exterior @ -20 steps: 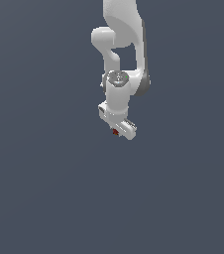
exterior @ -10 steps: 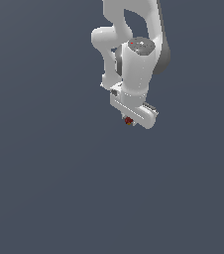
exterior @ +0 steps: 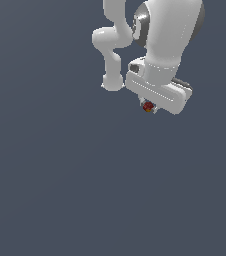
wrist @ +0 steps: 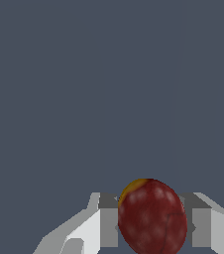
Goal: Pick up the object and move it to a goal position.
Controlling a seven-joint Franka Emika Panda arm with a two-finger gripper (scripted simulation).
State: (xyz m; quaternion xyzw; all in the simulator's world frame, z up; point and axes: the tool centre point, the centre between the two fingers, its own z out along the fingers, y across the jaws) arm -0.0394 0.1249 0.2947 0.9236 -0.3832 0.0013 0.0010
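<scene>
closest to the wrist camera sits the object (wrist: 152, 216), a smooth, egg-shaped dark-red ball with faint paler mottling, a thin crease line on its lower side and a small yellow-orange patch at its upper edge. its lowest part is cut off by the picture's edge. it sits between the two fingers (wrist: 109, 225) of the gripper (wrist: 153, 225), grey blocky pads on white angular bodies, one on each side and pressed close against the ball, so the gripper is clamped narrowly around the object. only the inner ends of the fingers show; their outer parts run out of the frame, and the ball hides where the pads meet it.

in the exterior view the object (exterior: 148, 106) is only a tiny red dot with a speck of orange, peeping out beneath the gripper (exterior: 149, 107). the fingers themselves are almost wholly hidden there by the broad white hand block, a flat rounded bar with a dotted seam line, tilted down toward the exterior view's right. above it rises the arm (exterior: 170, 35), thick, glossy white cylinders with dark grey joint rings, and its top is cut off by the frame. a thinner white elbow bends away toward the exterior view's left.

farthest back lies a plain, flat slate-grey ground (exterior: 60, 190) with no texture or edge, so how high the ball hangs above it cannot be told.
</scene>
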